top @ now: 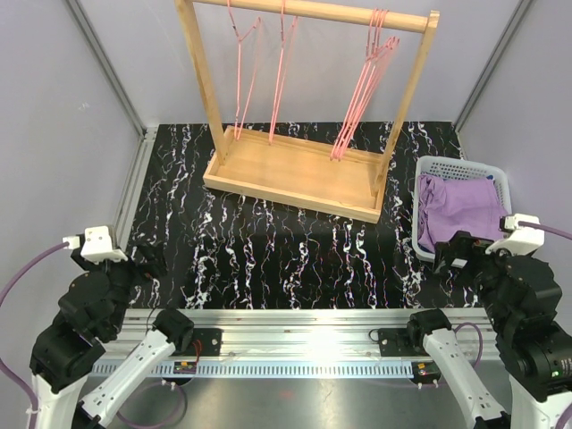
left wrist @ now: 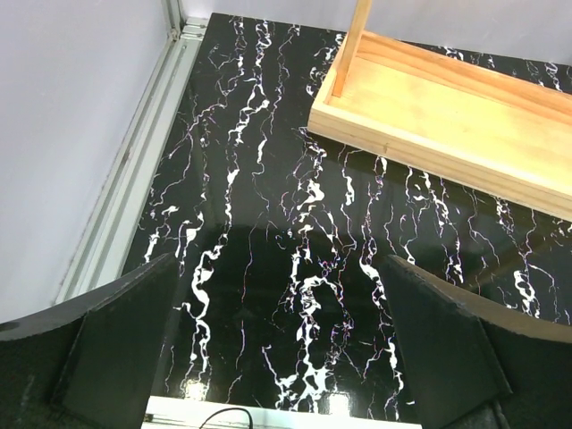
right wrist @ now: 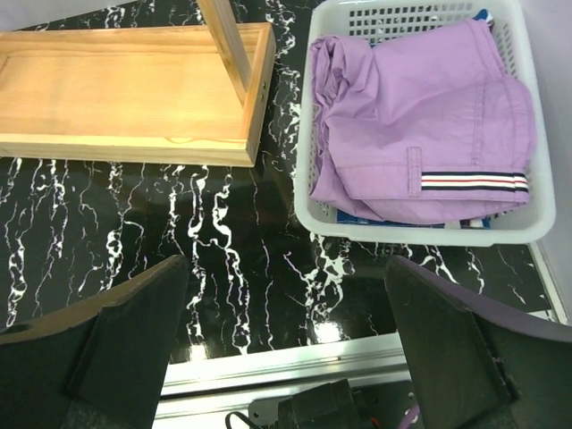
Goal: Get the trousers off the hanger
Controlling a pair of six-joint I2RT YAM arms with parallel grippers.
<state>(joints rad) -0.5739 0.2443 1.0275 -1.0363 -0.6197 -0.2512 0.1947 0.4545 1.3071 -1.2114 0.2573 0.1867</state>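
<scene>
Gaping wide with nothing between them, the right jaws hang over the black marbled counter (right wrist: 223, 268). Ahead of them and slightly to their right sits a white basket (right wrist: 304, 134) holding the lilac trousers (right wrist: 420, 107) bunched on top, with only slivers of the blue trousers (right wrist: 384, 218) showing beneath. The left jaws likewise stand fully spread and empty above the counter, with the base tray of the wooden rack (left wrist: 447, 107) ahead to their right and its pink hangers (top: 360, 89) hanging bare.
</scene>
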